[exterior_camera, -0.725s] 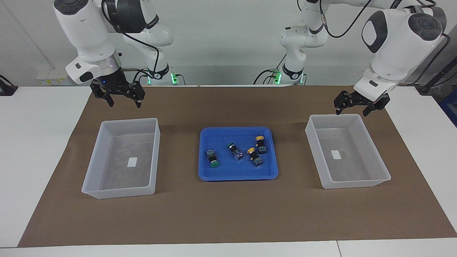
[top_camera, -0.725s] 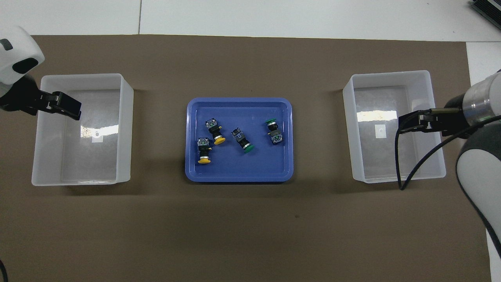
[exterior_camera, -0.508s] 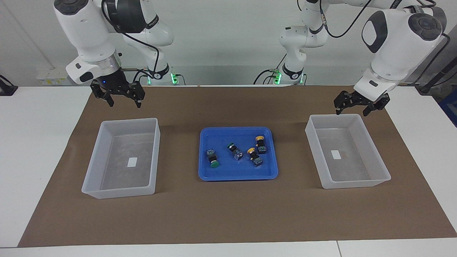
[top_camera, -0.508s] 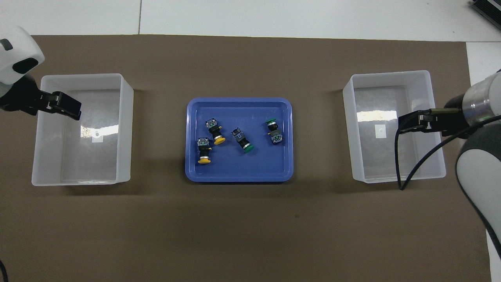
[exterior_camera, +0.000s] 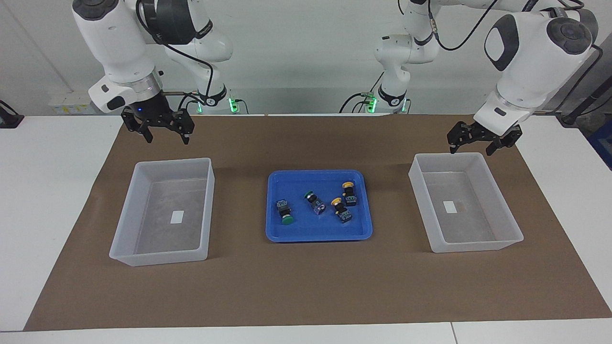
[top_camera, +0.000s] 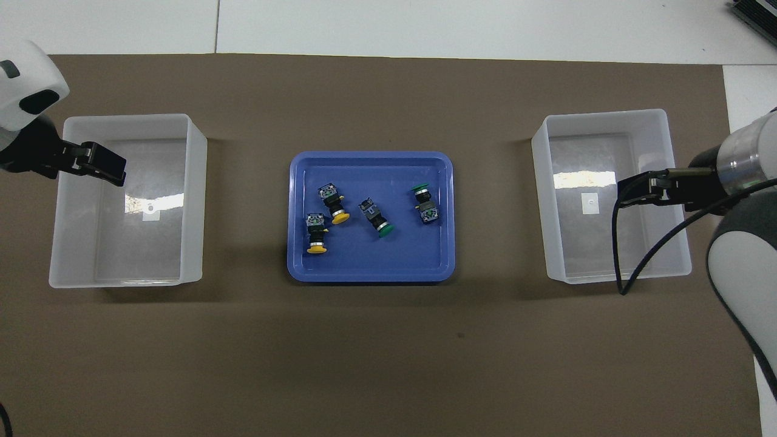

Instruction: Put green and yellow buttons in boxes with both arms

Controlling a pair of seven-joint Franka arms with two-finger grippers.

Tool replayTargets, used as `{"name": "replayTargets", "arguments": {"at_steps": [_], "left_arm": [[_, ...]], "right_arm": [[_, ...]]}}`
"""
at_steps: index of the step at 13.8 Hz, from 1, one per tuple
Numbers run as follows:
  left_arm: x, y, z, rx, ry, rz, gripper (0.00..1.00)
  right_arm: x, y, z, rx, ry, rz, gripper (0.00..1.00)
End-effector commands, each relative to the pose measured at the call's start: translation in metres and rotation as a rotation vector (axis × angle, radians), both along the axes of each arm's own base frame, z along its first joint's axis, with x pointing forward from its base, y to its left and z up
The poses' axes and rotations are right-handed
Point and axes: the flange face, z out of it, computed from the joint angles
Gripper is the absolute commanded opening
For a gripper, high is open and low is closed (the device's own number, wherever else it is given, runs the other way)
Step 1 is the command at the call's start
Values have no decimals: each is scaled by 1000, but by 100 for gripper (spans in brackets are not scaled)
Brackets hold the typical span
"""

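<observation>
Two yellow buttons [exterior_camera: 340, 209] [exterior_camera: 349, 191] and two green buttons [exterior_camera: 286, 213] [exterior_camera: 313, 200] lie on their sides in the blue tray [exterior_camera: 318, 235]. The overhead view shows them too: the yellow buttons [top_camera: 332, 204] [top_camera: 315, 235] and the green buttons [top_camera: 377, 218] [top_camera: 425, 204]. One translucent box [exterior_camera: 160, 239] [top_camera: 613, 255] stands at the right arm's end and another box [exterior_camera: 471, 229] [top_camera: 121, 255] at the left arm's end; neither holds a button. My right gripper [exterior_camera: 167, 139] [top_camera: 631, 191] hangs open over the middle of its box. My left gripper [exterior_camera: 470, 151] [top_camera: 109, 167] hangs open over the inside of its box.
A brown mat [exterior_camera: 306, 286] covers the white table under the tray and both boxes. A black cable [top_camera: 625, 255] droops from the right arm across its box in the overhead view. Each box has a small white sticker [exterior_camera: 177, 217] on its floor.
</observation>
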Motion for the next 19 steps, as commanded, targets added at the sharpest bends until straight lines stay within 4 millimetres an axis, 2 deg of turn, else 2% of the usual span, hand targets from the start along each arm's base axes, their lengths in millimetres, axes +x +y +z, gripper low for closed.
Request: {"name": "replayTargets", "arguments": {"at_steps": [1,5,9,11,17,19], "left_arm": [[-7,3,1,17,-15,-5,100],[-7,3,2,16,-17,-5,100],[-7,3,2,16,-17,-5,100],[-7,3,2,16,-17,-5,100],[-7,3,1,17,-15,-5,100],[-7,3,2,16,-17,-5,100]], "right_arm": [[-5,-2,2,9,-7,22,100],[1,2,3,12,-50,18,100],[8,28,-3,15,-102,3,100],[14,47,-18,20,-124,0,100],[38,142,-82,60,-164,-47,100],[41,185,-110,78,-181,2,100]]}}
